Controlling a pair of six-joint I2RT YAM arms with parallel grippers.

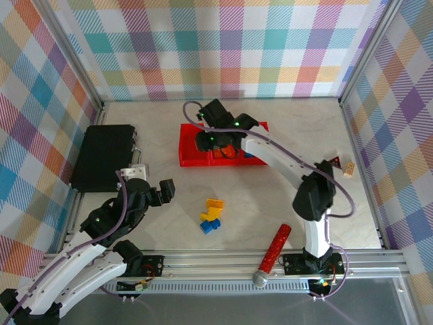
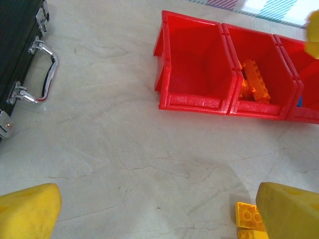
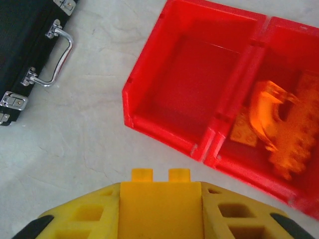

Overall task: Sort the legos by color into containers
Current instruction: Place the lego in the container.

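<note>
Black case (image 1: 101, 157) far left, and the left hand (image 1: 166, 190) hangs just beside it over the desk (image 1: 270, 203), fingers spread wide, gripping nothing. Right of it, yellow and blue legos (image 1: 212, 217) lie clustered, well apart from the containers (image 1: 191, 160). Orange legos (image 2: 254, 82) sit in the middle bin. Right hand (image 1: 204, 142) hovers above the left bin, clamped on a yellow lego (image 3: 160, 206)

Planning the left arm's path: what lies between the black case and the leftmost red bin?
Just bare tabletop between black case and leftmost red bin, per the left wrist view.
</note>
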